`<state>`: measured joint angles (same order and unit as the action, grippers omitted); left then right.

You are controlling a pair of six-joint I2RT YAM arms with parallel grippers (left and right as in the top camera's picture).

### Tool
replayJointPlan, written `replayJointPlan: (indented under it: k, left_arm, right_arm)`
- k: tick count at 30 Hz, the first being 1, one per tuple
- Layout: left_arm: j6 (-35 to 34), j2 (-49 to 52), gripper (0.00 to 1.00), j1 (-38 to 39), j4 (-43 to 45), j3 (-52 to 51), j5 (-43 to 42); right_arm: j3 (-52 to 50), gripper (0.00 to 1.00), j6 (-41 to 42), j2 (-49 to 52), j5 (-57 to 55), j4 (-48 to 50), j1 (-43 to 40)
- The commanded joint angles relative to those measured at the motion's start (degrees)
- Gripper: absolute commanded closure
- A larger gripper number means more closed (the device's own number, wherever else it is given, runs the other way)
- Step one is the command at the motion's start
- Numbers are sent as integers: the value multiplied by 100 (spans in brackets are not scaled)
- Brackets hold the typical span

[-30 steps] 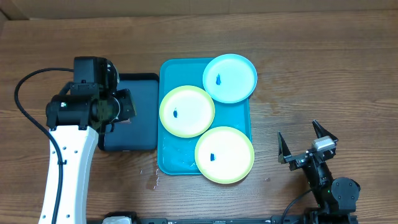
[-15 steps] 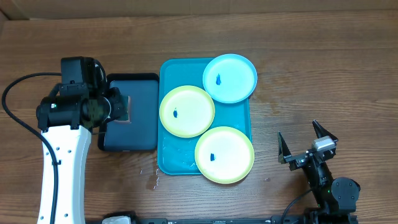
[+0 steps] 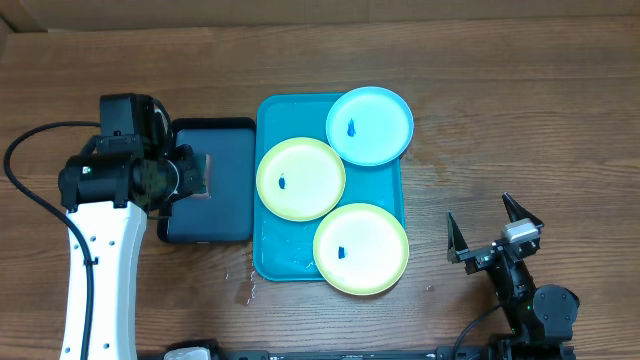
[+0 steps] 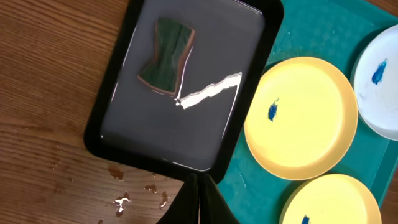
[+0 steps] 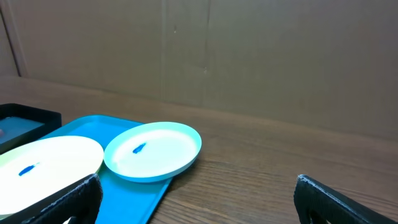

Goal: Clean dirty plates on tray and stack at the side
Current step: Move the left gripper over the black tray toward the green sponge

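The turquoise tray (image 3: 268,250) holds three dirty plates. They are a yellow-green plate (image 3: 300,178), a second yellow-green plate (image 3: 361,248) and a light blue plate (image 3: 370,125) that overhangs the far right corner. Each has a small blue smudge. My left gripper (image 3: 190,175) is over the left side of a black tray (image 3: 228,205). In the left wrist view its fingers (image 4: 199,199) are shut and empty above that tray's near edge. My right gripper (image 3: 492,228) is open and empty above the table right of the turquoise tray. It faces the light blue plate (image 5: 155,152).
A green sponge (image 4: 166,55) lies in the wet black tray (image 4: 205,124), apart from my left fingers. Water drops (image 3: 245,290) spot the wood near the trays' front corners. A cardboard wall (image 5: 249,56) stands behind the table.
My left arm has shifted left over the black tray, uncovering more of it, then slowed. The plates and the right arm have not moved.
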<state>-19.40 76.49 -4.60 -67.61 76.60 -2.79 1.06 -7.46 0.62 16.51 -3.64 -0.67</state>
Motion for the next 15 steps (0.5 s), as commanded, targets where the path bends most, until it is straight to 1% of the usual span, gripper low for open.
replayJointPlan:
  k: [1,8,15]
  left_arm:
    - [13,7,96,-33,-68,212,42]
    - [212,199,96,-31,-608,809,39]
    - [225,341,96,-22,-739,776,42]
  right_arm:
    - [-61,0,35,-35,-33,35,2]
    - [-61,0,35,-35,-33,33,2]
    - [-61,0,35,-35,-33,35,2]
